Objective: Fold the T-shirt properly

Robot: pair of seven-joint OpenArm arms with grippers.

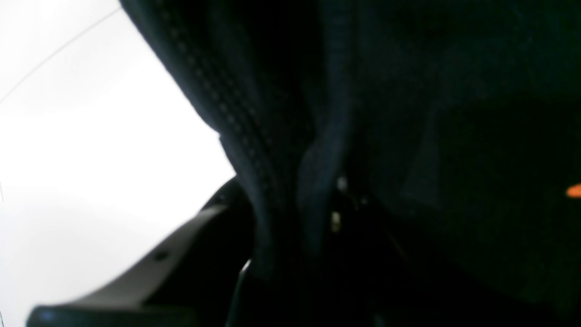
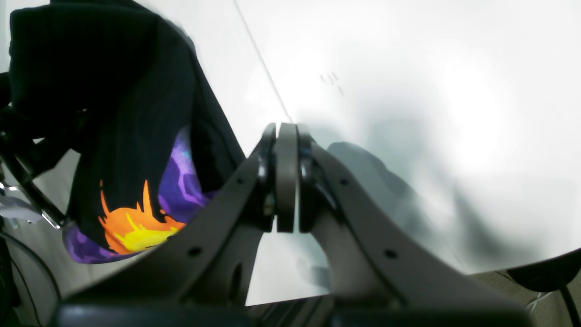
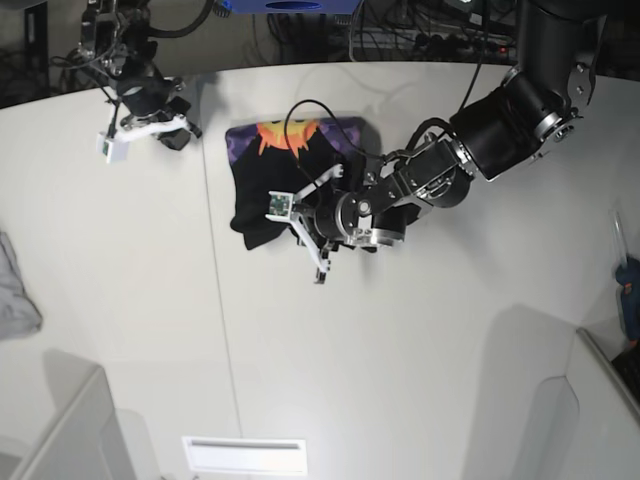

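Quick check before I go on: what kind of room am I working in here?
Probably a robotics lab or workshop. A wide white table carries the T-shirt, tangled cables and power strips run along the back edge, and two camera-fitted arms work the bench.

A broad white surface with a thin seam line running across it fills the room's middle under bright, glaring light, while a dark clutter of cables lines its far edge and a small grey cloth lies at one side.
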